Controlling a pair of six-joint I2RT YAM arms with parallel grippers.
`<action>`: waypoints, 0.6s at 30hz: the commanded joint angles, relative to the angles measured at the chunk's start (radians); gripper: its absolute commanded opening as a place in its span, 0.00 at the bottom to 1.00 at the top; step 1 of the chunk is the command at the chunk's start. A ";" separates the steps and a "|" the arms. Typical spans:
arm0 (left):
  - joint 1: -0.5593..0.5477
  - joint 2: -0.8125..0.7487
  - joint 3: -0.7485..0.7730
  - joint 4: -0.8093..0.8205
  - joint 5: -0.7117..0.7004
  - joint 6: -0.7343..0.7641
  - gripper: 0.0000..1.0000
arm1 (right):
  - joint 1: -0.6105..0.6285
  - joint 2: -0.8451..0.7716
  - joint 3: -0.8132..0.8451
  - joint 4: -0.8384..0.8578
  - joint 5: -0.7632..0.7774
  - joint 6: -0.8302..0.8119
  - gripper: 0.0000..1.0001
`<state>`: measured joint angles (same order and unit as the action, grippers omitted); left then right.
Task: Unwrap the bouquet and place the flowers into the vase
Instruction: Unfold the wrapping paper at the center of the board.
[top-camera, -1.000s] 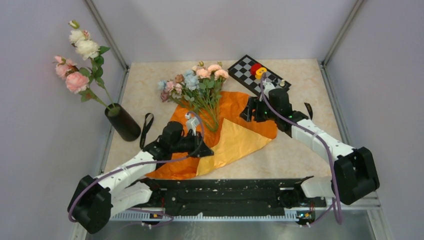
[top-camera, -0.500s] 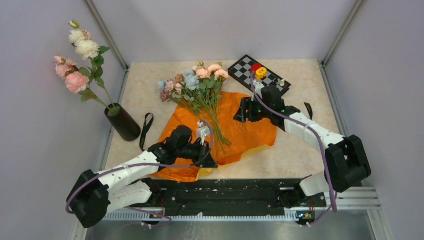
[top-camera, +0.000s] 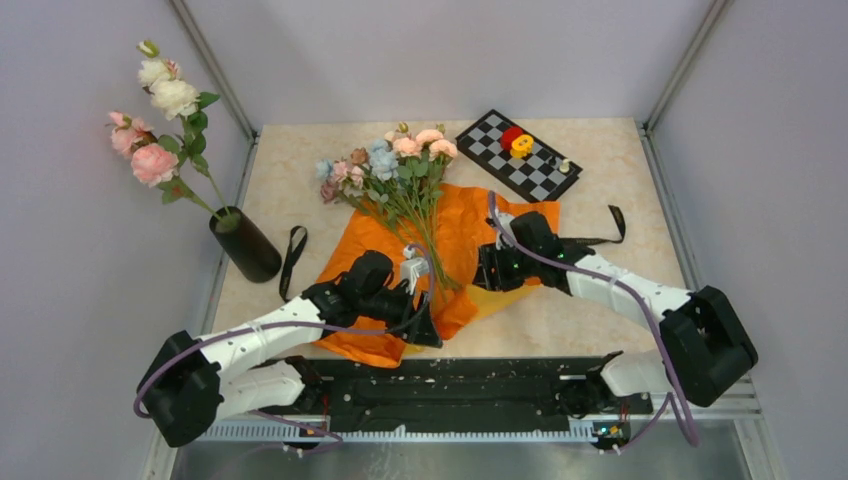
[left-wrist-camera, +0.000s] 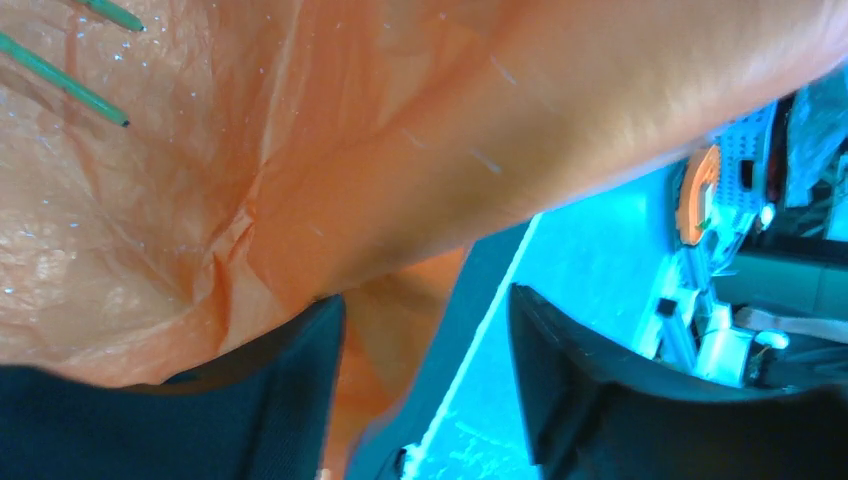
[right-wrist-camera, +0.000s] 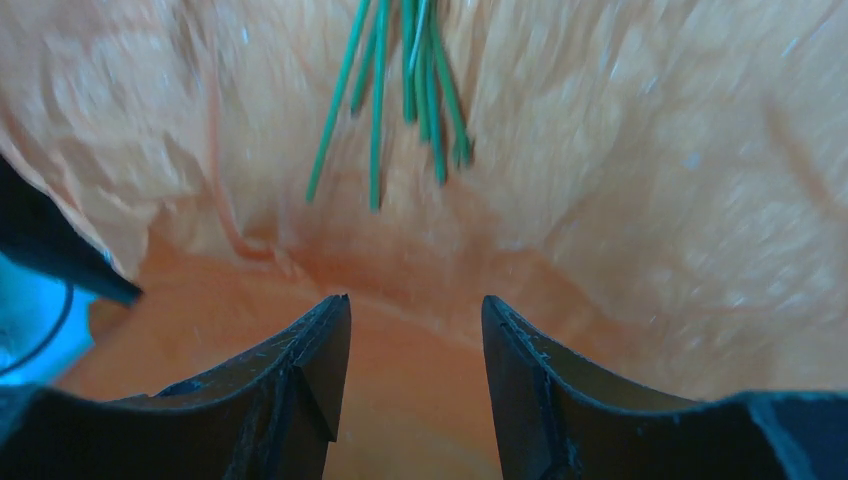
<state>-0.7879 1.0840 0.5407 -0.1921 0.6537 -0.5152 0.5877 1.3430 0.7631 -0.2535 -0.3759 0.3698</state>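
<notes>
Orange paper (top-camera: 490, 225) beneath flowers (top-camera: 400, 165); left pincer (left-wrist-camera: 425, 300), right pincer (right-wrist-camera: 416, 300) half-parted, seemingly gripping nothing; chessboard (top-camera: 545, 172) beyond.

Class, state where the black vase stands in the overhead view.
In the top view the vase stands at the left edge of the table, holding long-stemmed roses, with a black ribbon lying just right of it.

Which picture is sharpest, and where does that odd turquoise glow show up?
Top view: evenly lit, sharp, soft shadows on the table. Left wrist view: the paper is close, slightly soft; the background beyond it has a cyan cast. Right wrist view: paper blurry toward the top, stems clearer, cyan patch at left.
</notes>
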 joint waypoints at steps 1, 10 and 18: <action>-0.005 -0.047 0.037 0.003 -0.007 -0.023 0.74 | 0.058 -0.101 -0.082 -0.037 -0.018 0.065 0.52; -0.005 -0.167 0.049 0.045 0.016 -0.122 0.99 | 0.137 -0.192 -0.192 -0.066 -0.032 0.157 0.51; -0.005 -0.242 -0.004 0.068 -0.094 -0.215 0.99 | 0.183 -0.219 -0.241 -0.108 0.020 0.194 0.50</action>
<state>-0.7887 0.8585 0.5537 -0.1757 0.6304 -0.6628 0.7464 1.1580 0.5365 -0.3401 -0.3870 0.5274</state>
